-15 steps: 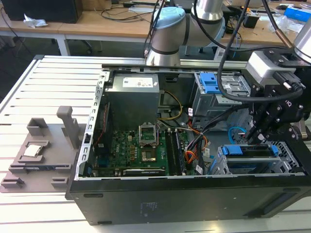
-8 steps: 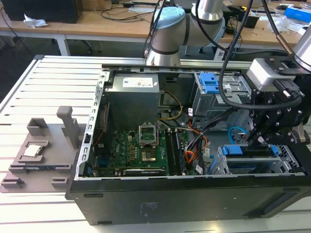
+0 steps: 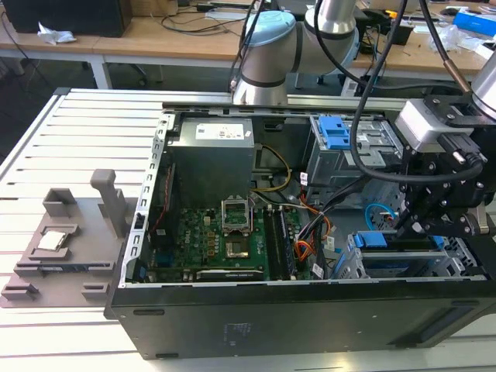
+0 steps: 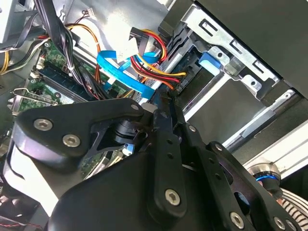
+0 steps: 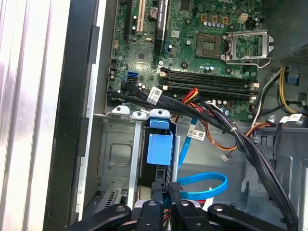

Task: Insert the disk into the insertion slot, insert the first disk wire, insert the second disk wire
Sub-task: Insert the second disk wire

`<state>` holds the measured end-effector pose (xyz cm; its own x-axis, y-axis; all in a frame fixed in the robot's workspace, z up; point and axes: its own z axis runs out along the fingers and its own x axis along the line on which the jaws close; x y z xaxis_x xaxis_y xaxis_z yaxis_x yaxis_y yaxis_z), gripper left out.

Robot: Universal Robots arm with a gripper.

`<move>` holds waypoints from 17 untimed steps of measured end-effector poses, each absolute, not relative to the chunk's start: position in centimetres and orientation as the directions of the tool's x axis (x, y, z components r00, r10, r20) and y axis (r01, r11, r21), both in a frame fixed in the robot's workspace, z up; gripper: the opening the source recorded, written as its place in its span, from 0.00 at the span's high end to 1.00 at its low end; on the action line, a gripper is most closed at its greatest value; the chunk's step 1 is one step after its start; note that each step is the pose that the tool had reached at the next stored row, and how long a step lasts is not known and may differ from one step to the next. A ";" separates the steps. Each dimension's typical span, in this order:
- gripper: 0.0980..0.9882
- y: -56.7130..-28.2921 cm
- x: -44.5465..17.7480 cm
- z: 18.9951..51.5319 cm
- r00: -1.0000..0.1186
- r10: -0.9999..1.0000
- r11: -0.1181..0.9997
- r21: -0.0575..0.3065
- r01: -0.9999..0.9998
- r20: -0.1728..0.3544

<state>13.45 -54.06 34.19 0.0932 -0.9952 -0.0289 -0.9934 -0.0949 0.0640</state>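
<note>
An open desktop computer case (image 3: 310, 310) lies on its side on a slatted metal table (image 3: 77, 147), with a green motherboard (image 3: 225, 240) on its floor and a grey power supply box (image 3: 213, 159) behind it. At the exterior view's right, the black gripper (image 3: 415, 225) hangs low inside the case, above the insertion slot (image 3: 387, 267), a silver perforated drive cage in the near corner. The disk (image 5: 159, 149) sits inside that cage, its bright blue bracket showing at the cage mouth in the first wrist view. The second disk wire (image 5: 202, 185), a thin flat light-blue cable, curls in a loop just beside the disk and right in front of the fingertips (image 5: 174, 190). A thick black cable bundle (image 5: 226, 127) with red and orange wires crosses above the cage, close to the gripper. The fingers look drawn close together at the disk's rear edge, but whether they clamp anything cannot be told. White labels on the cables and power supply are too small to read.
</note>
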 end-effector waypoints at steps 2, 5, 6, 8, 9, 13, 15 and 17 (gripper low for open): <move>0.93 -54.1 13.5 34.0 0.090 -0.996 -0.091 0.064 -0.994 -0.029; 0.93 -54.3 13.5 33.7 0.088 -0.996 -0.090 0.064 -0.994 -0.029; 0.93 -54.3 13.4 33.7 0.088 -0.996 -0.090 0.064 -0.994 -0.031; 0.93 -54.4 13.5 33.6 0.088 -0.996 -0.090 0.064 -0.994 -0.033; 0.93 -54.4 13.5 33.6 0.088 -0.996 -0.090 0.064 -0.994 -0.033; 0.91 -54.4 13.5 33.6 0.088 -0.996 -0.090 0.063 -0.994 -0.033; 0.84 -54.5 13.5 33.7 0.088 -0.996 -0.090 0.064 -0.994 -0.033; 0.84 -54.4 13.5 34.6 0.088 -0.996 -0.090 0.064 -0.994 -0.033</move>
<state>13.45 -54.45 34.57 0.0878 -0.9956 -0.0331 -0.9939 -0.0898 0.0637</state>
